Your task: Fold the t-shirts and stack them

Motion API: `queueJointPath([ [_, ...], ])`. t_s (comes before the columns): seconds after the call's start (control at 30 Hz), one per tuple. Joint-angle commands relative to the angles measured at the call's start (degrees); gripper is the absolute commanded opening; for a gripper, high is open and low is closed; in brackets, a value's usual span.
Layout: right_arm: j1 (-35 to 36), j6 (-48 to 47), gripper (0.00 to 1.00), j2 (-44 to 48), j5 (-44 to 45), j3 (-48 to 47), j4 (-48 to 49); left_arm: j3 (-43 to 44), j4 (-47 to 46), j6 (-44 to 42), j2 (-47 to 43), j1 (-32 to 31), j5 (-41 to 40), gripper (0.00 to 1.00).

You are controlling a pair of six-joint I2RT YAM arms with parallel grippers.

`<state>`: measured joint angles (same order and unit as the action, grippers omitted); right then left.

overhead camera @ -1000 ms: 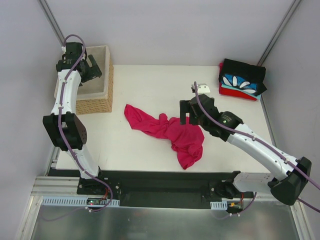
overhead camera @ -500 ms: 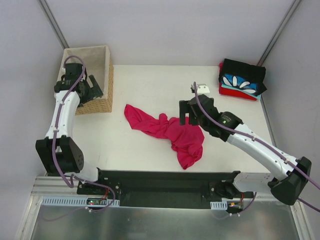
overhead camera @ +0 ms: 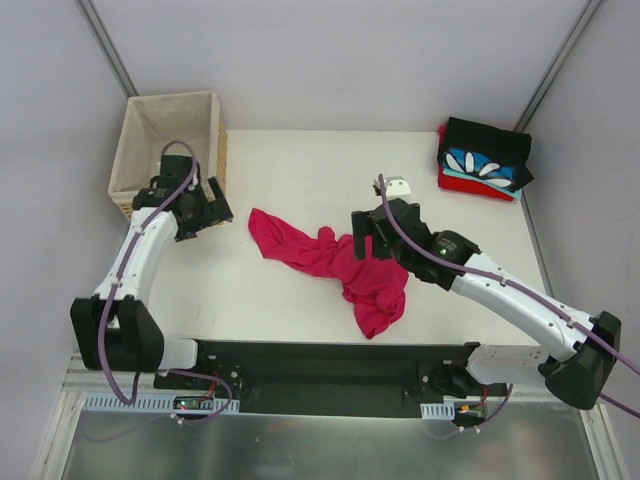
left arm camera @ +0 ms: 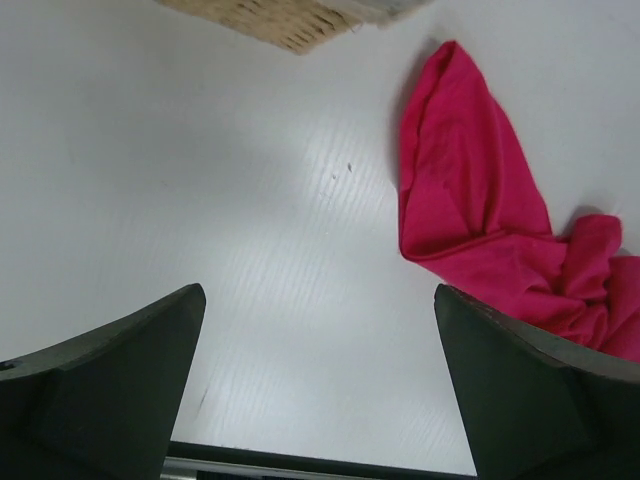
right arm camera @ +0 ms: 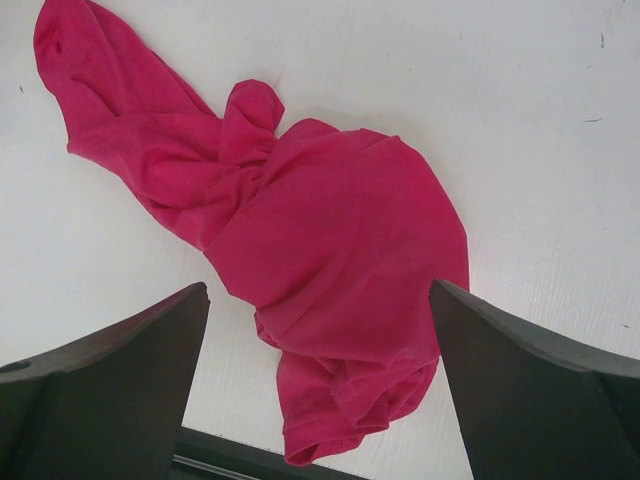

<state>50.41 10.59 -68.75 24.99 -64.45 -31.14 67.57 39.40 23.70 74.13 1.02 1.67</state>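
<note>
left gripper (left arm camera: 318,292): wide open, nothing between its dark fingers (left arm camera: 110,380), only bare white table (left arm camera: 200,180) underneath.
shirt vs left gripper: the crumpled magenta-pink cloth t-shirt (overhead camera: 340,262) lies off to this gripper's right and clear of it. Its pointed end is the closest bit, and it touches neither finger.
next to the left gripper: the woven tan wicker basket (overhead camera: 222,165) with beige lining sits just behind it, at the far-left corner of the table.
right gripper (overhead camera: 365,235): also spread open, gripping nothing.
shirt vs right gripper: this one is right over the t-shirt's bunched middle. In the wrist view the big rounded lump of cloth fills the gap between the two fingers. The tips don't touch the fabric.
how the shirt lies: unfolded, mid-table. One long strip runs out toward the left arm, there's a knotty bunch in the centre, and a fat lobe droops toward the near edge.
folded stack (overhead camera: 485,160): far-right corner, well apart from both grippers. Black shirt on top, a blue one with white petal print under it, red at the bottom.
</note>
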Motion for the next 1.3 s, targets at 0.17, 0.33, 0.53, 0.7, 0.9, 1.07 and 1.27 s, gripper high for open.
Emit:
queueJointPath([
  [0.17, 0.7, 0.6, 0.97, 4.1, 3.3, 1.5, 1.3, 7.2, -4.2, 5.0, 16.1, -8.8, -5.7, 0.99],
  [0.33, 0.7, -0.7, 0.97, 4.7, 5.3, 2.0, 0.7, 12.4, -4.0, 4.2, 22.4, -8.2, -11.7, 0.99],
  [0.53, 0.7, -1.6, 0.97, 3.9, 5.9, 1.8, 0.6, 15.2, -4.0, 3.7, 26.7, -3.0, -10.5, 0.99],
  [0.7, 0.7, -2.1, 0.96, 2.2, 5.6, 1.5, 1.2, 16.2, -3.8, 2.2, 28.3, 1.3, -11.8, 0.99],
  [0.9, 0.7, -2.2, 0.97, 1.5, 5.1, 1.1, 1.6, 20.0, -3.4, 0.4, 31.6, 4.7, -12.2, 0.99],
  [1.07, 0.7, -2.4, 0.97, 1.4, 5.6, 0.9, 1.3, 25.1, -2.6, -0.8, 34.7, 7.9, -11.5, 0.99],
  [1.27, 0.7, -2.7, 0.97, 0.5, 5.8, 0.1, 0.6, 37.3, 2.0, -2.9, 39.9, 9.4, -11.6, 0.99],
])
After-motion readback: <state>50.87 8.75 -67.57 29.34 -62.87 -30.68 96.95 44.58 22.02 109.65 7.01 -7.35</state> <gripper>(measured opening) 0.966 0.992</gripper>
